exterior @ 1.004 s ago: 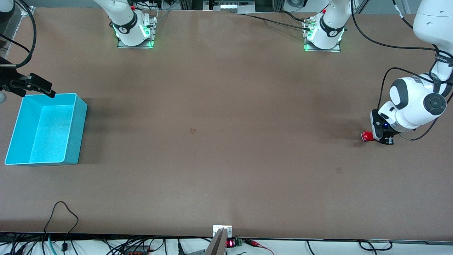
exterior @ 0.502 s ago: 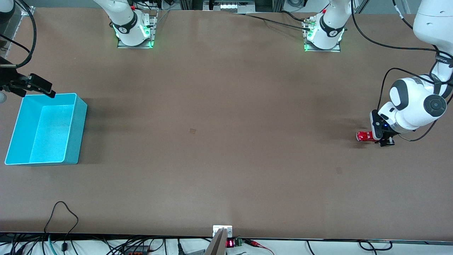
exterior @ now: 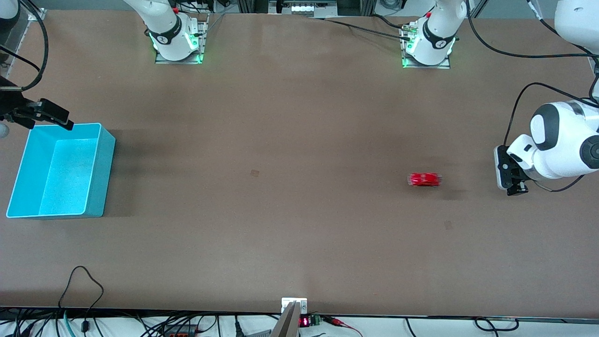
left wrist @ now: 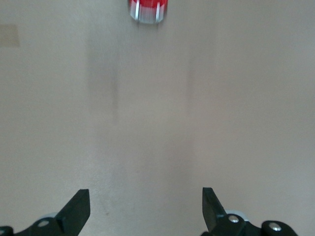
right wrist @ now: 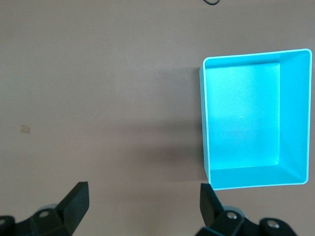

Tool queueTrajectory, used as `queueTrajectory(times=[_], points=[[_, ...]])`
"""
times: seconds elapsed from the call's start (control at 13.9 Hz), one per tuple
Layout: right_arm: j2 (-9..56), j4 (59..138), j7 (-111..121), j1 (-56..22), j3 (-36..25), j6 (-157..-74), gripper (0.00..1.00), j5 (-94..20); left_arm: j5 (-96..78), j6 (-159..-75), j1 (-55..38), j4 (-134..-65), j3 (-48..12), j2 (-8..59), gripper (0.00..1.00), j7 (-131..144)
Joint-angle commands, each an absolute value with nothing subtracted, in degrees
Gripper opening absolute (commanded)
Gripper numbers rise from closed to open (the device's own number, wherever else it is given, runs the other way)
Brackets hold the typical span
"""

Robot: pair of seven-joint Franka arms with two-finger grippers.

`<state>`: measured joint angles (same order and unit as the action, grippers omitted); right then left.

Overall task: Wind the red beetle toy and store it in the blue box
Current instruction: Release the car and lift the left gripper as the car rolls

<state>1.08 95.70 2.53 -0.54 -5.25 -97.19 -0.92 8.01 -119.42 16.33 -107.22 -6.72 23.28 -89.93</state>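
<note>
The red beetle toy [exterior: 425,179] stands free on the bare table, blurred with motion, apart from both grippers. It also shows in the left wrist view, where the beetle toy [left wrist: 148,11] sits well ahead of the fingers. My left gripper [exterior: 512,185] is open and empty, low over the table at the left arm's end; the left gripper [left wrist: 146,206] has only tabletop between its fingers. The blue box [exterior: 105,173] sits empty at the right arm's end. My right gripper [exterior: 61,119] waits open above the box's corner farthest from the front camera. In its wrist view the right gripper [right wrist: 143,206] hangs beside the blue box [right wrist: 295,113].
Both arm bases [exterior: 177,44] [exterior: 428,47] stand along the table edge farthest from the front camera. Cables [exterior: 82,281] and a small mount [exterior: 294,306] lie at the nearest edge. Faint square marks [exterior: 254,173] dot the tabletop.
My left gripper opened and let go of the red beetle toy, then drew back toward the left arm's end. The toy rolled off across the table toward the blue box. The right arm held still.
</note>
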Motion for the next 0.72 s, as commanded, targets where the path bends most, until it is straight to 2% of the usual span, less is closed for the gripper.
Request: queueTrajectory(times=[0.0,0.29,0.65], points=[[1.0,95.7,1.9,-0.1,-4.9,-97.5,1.00,-0.7,8.5,-113.1,14.5,-102.7,-8.7,23.3,1.00,-83.5],[1.1,95.7,1.9,0.3,-4.9,-97.6,1.00,-0.8,8.5,-101.4,7.1,-93.3,-9.4,23.6,1.00,-70.0],[1.1,95.7,1.9,0.4,-4.9,-97.7,1.00,-0.8,8.1,-91.9,1.6,-86.1,-9.7,23.2,1.00,-51.4]])
